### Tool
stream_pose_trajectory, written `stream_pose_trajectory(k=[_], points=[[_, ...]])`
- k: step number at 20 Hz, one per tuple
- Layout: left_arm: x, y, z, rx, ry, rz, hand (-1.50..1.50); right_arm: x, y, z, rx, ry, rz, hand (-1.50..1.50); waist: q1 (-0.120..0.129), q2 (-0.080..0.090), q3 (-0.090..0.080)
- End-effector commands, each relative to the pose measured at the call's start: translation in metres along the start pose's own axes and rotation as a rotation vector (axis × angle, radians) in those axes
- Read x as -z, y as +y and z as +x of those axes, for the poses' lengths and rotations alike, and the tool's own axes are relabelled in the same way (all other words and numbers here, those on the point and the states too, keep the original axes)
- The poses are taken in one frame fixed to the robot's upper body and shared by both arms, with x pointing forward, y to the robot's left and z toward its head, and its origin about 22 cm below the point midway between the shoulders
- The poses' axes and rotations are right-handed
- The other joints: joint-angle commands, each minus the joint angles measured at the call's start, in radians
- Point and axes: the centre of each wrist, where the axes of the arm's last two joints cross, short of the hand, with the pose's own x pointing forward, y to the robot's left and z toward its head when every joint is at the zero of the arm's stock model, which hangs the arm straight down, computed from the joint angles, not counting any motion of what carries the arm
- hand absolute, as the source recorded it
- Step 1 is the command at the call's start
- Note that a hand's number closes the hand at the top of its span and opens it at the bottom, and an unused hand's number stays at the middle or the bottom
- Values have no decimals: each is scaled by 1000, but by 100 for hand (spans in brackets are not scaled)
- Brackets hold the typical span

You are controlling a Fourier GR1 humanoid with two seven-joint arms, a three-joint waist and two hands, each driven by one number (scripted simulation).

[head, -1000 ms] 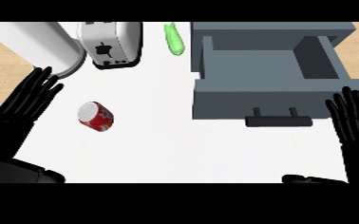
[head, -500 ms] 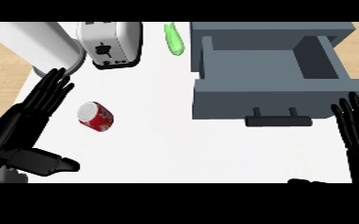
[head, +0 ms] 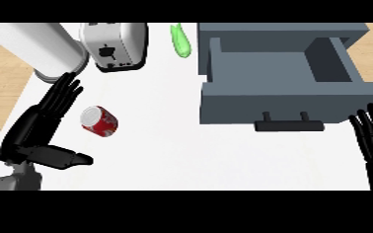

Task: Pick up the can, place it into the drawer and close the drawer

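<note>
**Item 1. Can** (head: 100, 121). Red with white markings, standing upright at about 8 o'clock from the middle of the surface (head: 167, 150), its pale end turned upward. It is unheld and well apart from the drawer. Standing upright, it is judged likely to slide or tip if nudged.

**Item 2. Left hand** (head: 35, 134). Just beside the can, at the can's 9 o'clock. The fingers (head: 62, 95) are straight and slightly spread, pointing to 1 o'clock, and the thumb juts toward 3 o'clock below the can. Nothing is pinched. The palm faces the can, a pose judged suited to closing round its side. The grasp is not yet made.

**Item 3. Drawer** (head: 280, 74). Grey and pulled open, at 2 o'clock from the middle. Its hollow shows nothing inside, and the front panel and dark handle (head: 289, 125) face 6 o'clock. Standing open, it is judged ready to receive the can. Closing would call for a push toward 12 o'clock.

**Item 4. Right hand** (head: 362, 134). At the 4 o'clock edge, where only straight, slightly spread fingers show, pointing up. It is resting near the handle's right end.

**Item 5. Surface and room.** The surface is white and flat, with a bare stretch between the can and the drawer. Along the 12 o'clock side stand a white cylinder (head: 44, 49), a toaster (head: 113, 44) and a green oblong (head: 181, 41). A wood-toned floor (head: 13, 74) shows past the 9 o'clock edge.
</note>
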Motion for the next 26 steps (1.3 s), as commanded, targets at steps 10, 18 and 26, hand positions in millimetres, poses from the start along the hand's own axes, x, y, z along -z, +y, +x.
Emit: stream_pose_trajectory(k=[10, 18, 26], points=[[20, 14, -58, 20, 32, 52, -150, 10, 2, 15, 8, 3, 6, -150, -2, 1, 0], [-18, 23, -72, 41, 48, 39, -150, -2, 13, -8, -2, 14, 9, -150, 3, -1, 0], [-13, 27, -124, 26, 90, 51, -150, 3, 17, 2, 4, -4, 9, -150, -2, 1, 0]])
